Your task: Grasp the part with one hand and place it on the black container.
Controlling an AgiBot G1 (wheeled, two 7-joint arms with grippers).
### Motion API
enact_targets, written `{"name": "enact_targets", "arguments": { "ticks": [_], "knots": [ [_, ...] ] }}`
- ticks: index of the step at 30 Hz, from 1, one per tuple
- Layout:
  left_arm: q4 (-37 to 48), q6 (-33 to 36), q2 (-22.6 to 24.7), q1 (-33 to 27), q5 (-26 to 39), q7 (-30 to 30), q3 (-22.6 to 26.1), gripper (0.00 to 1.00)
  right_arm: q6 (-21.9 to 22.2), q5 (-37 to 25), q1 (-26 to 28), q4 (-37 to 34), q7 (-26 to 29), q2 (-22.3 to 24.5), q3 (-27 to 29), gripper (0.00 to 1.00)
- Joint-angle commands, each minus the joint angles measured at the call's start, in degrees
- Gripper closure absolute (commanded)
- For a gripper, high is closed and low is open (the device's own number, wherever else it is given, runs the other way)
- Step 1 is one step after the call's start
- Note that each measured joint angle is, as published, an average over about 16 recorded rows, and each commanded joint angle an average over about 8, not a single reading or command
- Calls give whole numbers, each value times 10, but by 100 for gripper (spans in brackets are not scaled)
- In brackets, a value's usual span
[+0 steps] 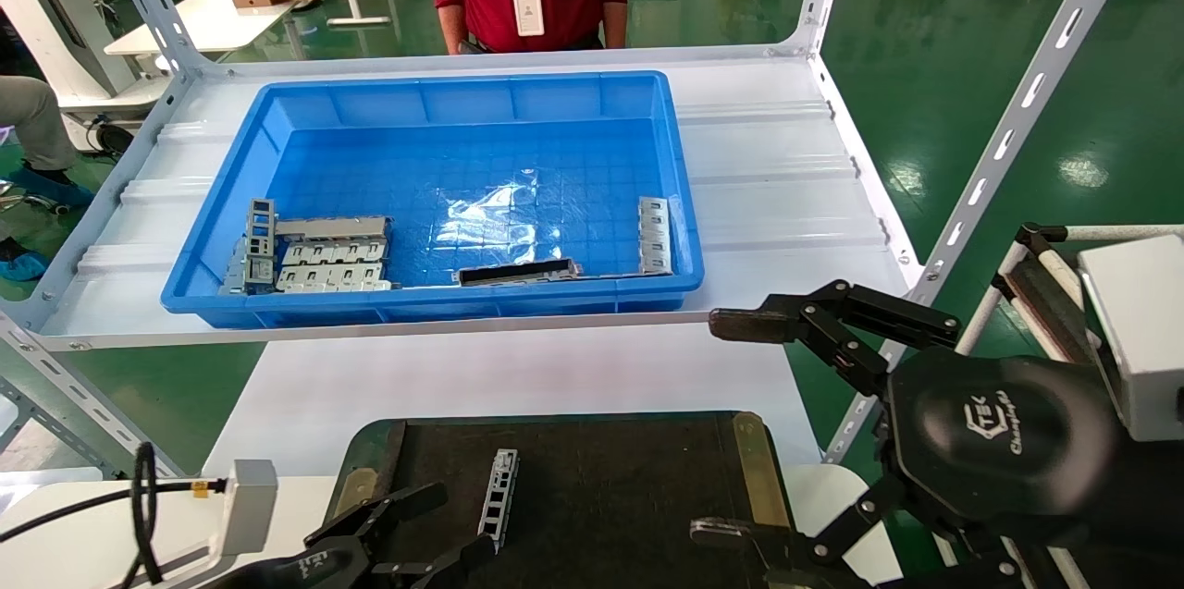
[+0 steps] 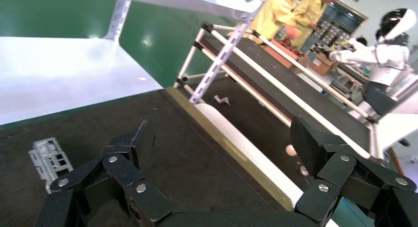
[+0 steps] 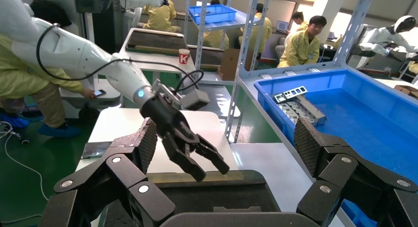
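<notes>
One part [image 1: 499, 489] lies lengthwise on the black container [image 1: 610, 487], just beside the left gripper [image 1: 421, 529], jaws spread; right gripper [image 1: 731, 427] spread, farther.

Part [image 1: 499, 498]: silver-grey, row of square cutouts showing black through. Tray [image 1: 610, 478]: matte black, brass-coloured strip [image 1: 760, 471] on the short side. Bin [image 1: 444, 191]: bright blue, grid pattern on floor, glare patch mid-floor. Metal pieces [image 1: 314, 258] in bin: grey, multi-row cutouts. Bar [image 1: 520, 272]: grey with 1 dark slot. Shelf [image 1: 786, 173]: white. Floor [image 1: 971, 43]: glossy green. Both grippers black; left [image 1: 421, 529], right [image 1: 731, 427].
</notes>
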Motion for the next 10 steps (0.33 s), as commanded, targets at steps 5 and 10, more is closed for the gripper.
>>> {"name": "enact_targets", "arguments": {
  "ticks": [5,10],
  "knots": [
    [-41,1,-33,13,-11,-18,-11,0,0,0,0,0,0,0,0,0],
    [-57,-5,-44,20,-17,-25,-18,0,0,0,0,0,0,0,0,0]
  ]
}}
